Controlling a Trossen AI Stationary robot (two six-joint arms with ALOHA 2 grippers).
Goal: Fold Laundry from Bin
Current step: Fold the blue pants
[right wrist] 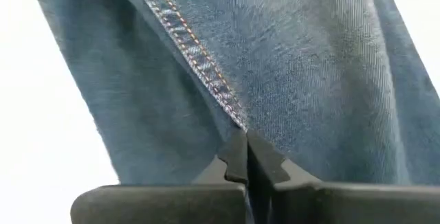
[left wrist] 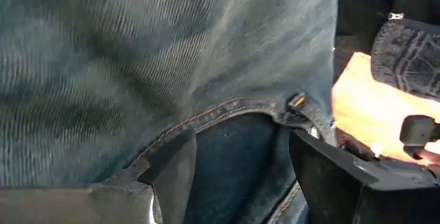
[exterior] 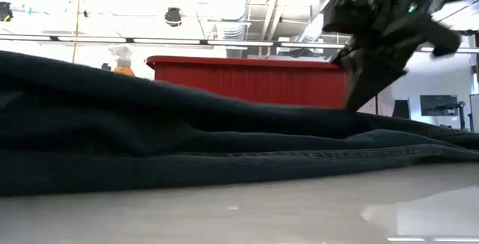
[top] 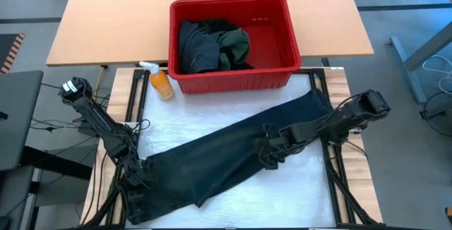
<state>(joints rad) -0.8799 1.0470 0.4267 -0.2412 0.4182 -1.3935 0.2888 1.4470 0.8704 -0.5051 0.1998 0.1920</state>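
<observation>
High view: dark jeans (top: pixel 233 156) lie spread across the surface below the bin (top: pixel 282 43), which holds more laundry (top: pixel 212 46). The right hand (top: pixel 267 151) rests on their middle, the left hand (top: pixel 138 180) at their end.

Left wrist view: its fingers (left wrist: pixel 330 176) stand apart over a seam.

Right wrist view: its fingers (right wrist: pixel 237 159) are clenched on the denim.

Dark garment (exterior: pixel 150 124) lies across the table, red bin (exterior: pixel 247 79) behind it.
</observation>
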